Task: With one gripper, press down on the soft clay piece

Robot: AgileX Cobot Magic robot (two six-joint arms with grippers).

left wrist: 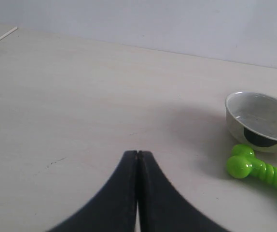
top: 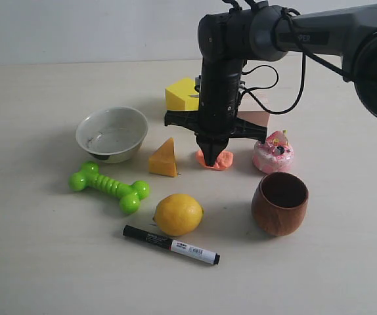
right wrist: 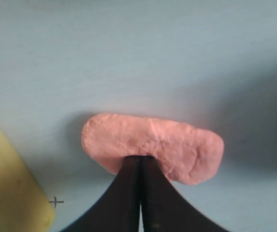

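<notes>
The soft clay piece (top: pixel 221 159) (right wrist: pixel 167 145) is a flat salmon-orange blob on the table between the cheese-like wedge and the toy cake. My right gripper (top: pixel 212 159) (right wrist: pixel 140 158) points straight down with its fingers shut together, tips resting on the clay's near edge. Nothing is held between the fingers. My left gripper (left wrist: pixel 137 152) is shut too, hovering over bare table far from the clay, and does not show in the exterior view.
Around the clay stand a yellow-orange wedge (top: pixel 164 158), a pink-and-white toy cake (top: pixel 273 153), a wooden cup (top: pixel 280 203), a lemon (top: pixel 178 214), a black marker (top: pixel 171 245), a green toy bone (top: pixel 109 187), a metal bowl (top: pixel 112 134) and a yellow block (top: pixel 181 95).
</notes>
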